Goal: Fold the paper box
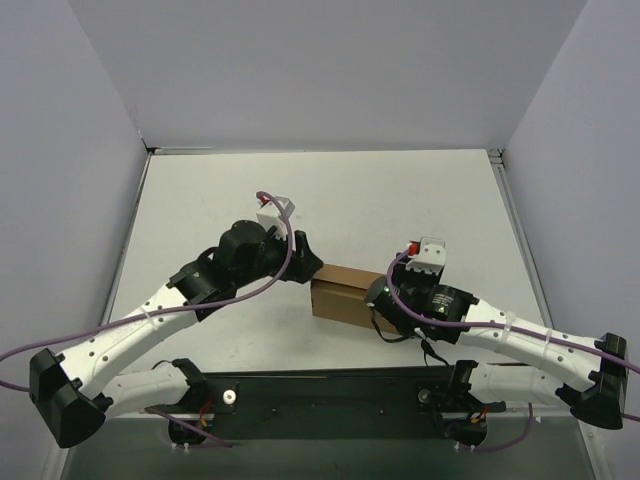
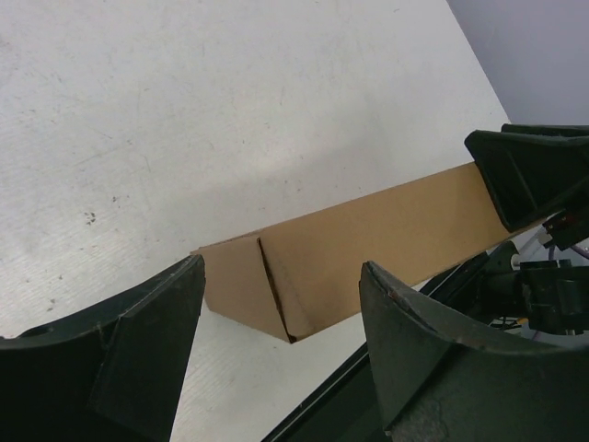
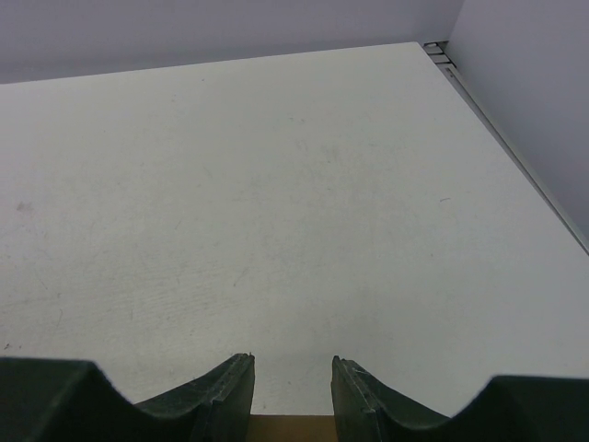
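Observation:
The paper box [image 1: 340, 296] is a small brown cardboard box held up above the white table between the two arms. In the left wrist view the paper box [image 2: 368, 244] is a folded shape with a seam down its near end. My left gripper [image 2: 282, 267] is open, its fingers [image 2: 138, 359] spread wide just short of that end and not touching it. My right gripper [image 1: 386, 300] sits over the box's right end. In the right wrist view a strip of cardboard [image 3: 290, 429] fills the gap between the fingers of the right gripper [image 3: 292, 361], which is shut on it.
The black base plate [image 1: 330, 400] runs along the table's near edge, in front of the box. Grey enclosure walls [image 1: 70, 150] stand on the left, right and far sides. Purple cables [image 1: 285, 250] loop over both arms. A metal rail [image 3: 515, 157] lines the table's right edge.

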{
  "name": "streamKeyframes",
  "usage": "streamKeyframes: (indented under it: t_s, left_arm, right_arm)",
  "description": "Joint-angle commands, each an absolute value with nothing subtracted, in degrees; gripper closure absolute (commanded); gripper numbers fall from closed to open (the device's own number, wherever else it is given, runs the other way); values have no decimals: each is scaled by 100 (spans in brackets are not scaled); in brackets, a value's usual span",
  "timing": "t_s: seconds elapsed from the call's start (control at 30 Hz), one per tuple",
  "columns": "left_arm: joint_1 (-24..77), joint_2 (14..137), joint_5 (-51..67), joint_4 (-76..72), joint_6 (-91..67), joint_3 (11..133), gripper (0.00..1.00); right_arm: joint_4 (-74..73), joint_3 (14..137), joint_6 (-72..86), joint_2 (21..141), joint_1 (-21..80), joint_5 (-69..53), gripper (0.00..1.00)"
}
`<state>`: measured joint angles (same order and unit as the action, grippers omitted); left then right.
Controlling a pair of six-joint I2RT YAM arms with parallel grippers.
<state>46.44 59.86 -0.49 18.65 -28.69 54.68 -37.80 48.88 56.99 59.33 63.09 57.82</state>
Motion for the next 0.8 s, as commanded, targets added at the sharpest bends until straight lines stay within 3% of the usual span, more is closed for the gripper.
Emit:
streamKeyframes:
  t_s: [0.0, 0.23, 0.37, 0.6, 0.77]
  left_arm:
    - [4570, 6319, 290, 1161, -3304, 5370, 23]
    - [4535, 6241, 404, 1037, -3480, 4738, 27]
    - [4526, 6100, 343, 1020, -3524, 4184, 39]
    - [4535, 6012, 396, 887, -3498, 3753, 48]
    - [4535, 6055, 282, 940, -3411, 3516, 52]
  right_arm:
    - [-4245, 4658, 5950, 5959, 6354, 5493, 60]
    - [-4254, 4667, 5968, 5950, 6372, 5519, 60]
    - [-4254, 4676, 5968, 5941, 6363, 5520, 60]
    - [-4254, 4763, 5872, 5933, 6363, 5450, 59]
    - [-4271, 5272, 5232, 5775, 6320, 5151, 50]
